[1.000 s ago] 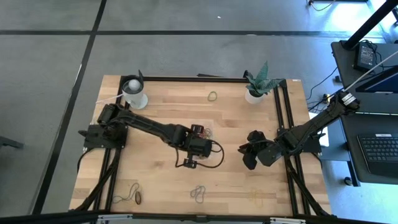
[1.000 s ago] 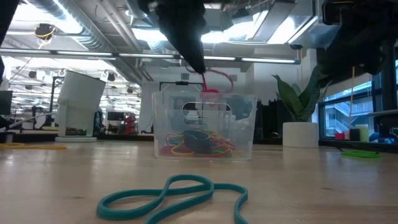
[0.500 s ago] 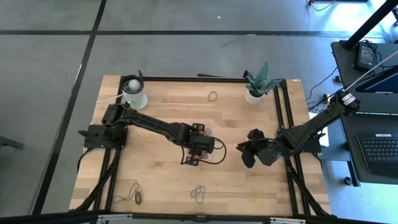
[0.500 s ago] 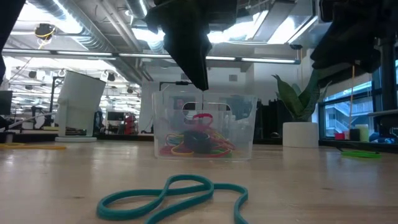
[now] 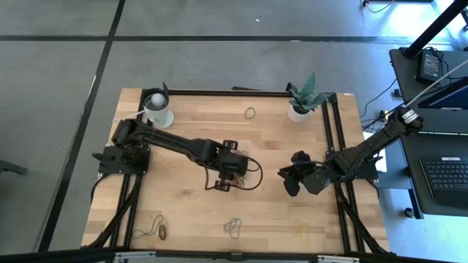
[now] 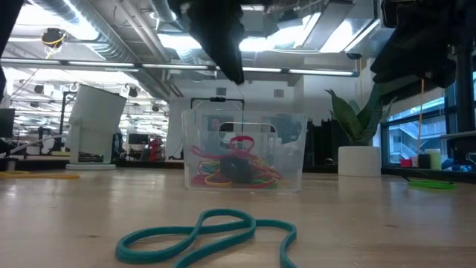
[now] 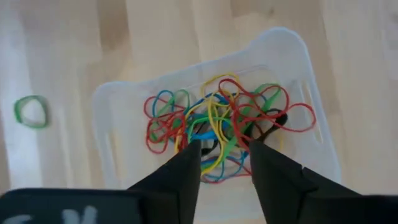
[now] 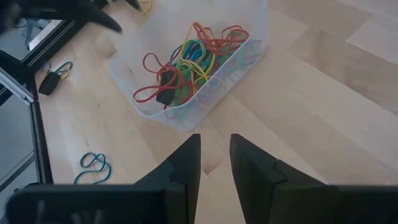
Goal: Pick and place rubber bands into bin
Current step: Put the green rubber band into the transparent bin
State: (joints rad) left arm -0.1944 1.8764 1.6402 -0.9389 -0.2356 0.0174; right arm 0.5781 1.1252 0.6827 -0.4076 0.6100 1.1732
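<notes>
The wooden table (image 5: 190,124) carried the whole scene, with a white cup (image 5: 158,109) at its far left corner and a potted plant (image 5: 300,101) at the far right. The left arm reached from the left edge to the middle of the table, and the left gripper (image 5: 228,175) hung just above the clear bin (image 5: 248,175), its two fingers (image 7: 186,174) parted with nothing between them. In the left wrist view the tangle of rubber bands (image 7: 217,127) lay directly beyond the fingertips, inside the bin, in red, green, yellow and blue loops. From table height the pile sat on the bin's floor (image 6: 238,170) with a red loop lying on top of it, clear of the dark gripper above (image 6: 223,45). The right gripper (image 5: 294,180) waited near the right edge, raised off the table and aimed toward the bin; its fingers (image 8: 183,168) stood slightly apart and held nothing.

Loose bands remained on the table: a teal one (image 6: 208,234) close to the low camera, which the high view showed near the front edge (image 5: 233,227), a green one (image 7: 31,111) near the far edge (image 5: 250,112), a yellow one at the front right (image 5: 301,232), and a couple at the front left (image 5: 157,231)
</notes>
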